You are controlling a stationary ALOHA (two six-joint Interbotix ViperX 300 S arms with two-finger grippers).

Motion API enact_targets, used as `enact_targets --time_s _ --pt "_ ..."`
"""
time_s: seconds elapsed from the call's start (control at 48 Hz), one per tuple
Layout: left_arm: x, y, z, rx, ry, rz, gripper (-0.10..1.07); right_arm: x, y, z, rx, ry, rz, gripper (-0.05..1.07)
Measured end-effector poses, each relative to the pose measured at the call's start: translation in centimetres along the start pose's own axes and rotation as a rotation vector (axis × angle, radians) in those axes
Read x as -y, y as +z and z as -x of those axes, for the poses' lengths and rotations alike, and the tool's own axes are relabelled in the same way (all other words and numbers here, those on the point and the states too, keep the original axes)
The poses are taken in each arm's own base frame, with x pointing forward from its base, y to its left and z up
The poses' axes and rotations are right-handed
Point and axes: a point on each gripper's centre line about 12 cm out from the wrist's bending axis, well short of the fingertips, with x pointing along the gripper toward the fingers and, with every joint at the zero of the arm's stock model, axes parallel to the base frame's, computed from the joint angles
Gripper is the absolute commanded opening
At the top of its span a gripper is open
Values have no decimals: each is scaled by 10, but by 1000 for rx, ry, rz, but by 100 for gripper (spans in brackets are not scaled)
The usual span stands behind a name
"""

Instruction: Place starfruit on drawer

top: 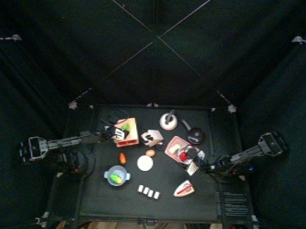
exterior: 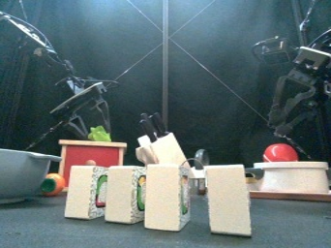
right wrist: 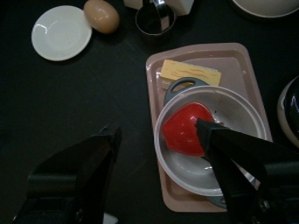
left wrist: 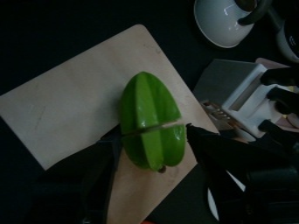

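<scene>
The starfruit (left wrist: pixel 149 118), green and ribbed, lies on the cream top of the orange drawer (left wrist: pixel 70 96). My left gripper (left wrist: pixel 156 144) stands over the drawer top with its jaws against the sides of the fruit's near end. In the front view the starfruit (exterior: pixel 99 133) sits on top of the drawer (exterior: pixel 93 155). In the top view the drawer (top: pixel 132 123) stands at the table's back left, with the left arm reaching onto it. My right gripper (right wrist: pixel 163 142) is open and empty, held high above a pink tray (right wrist: pixel 239 54).
On the tray a white bowl (right wrist: pixel 239 157) holds a red item (right wrist: pixel 190 131). A white disc (right wrist: pixel 61 32) and an egg (right wrist: pixel 101 13) lie near it. A grey-blue bowl (top: pixel 117 176) stands front left. Several white blocks (exterior: pixel 142 194) stand along the front edge.
</scene>
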Motion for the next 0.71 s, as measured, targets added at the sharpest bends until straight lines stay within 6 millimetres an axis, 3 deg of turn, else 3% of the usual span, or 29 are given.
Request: enact_targets --time_s 0.354,0.708 --pt "2 7 14 43 -32 6 100 0 0 0 1 1 -1 98" --pt "-4 3 21 48 -34 5 100 0 0 0 1 1 -1 98"
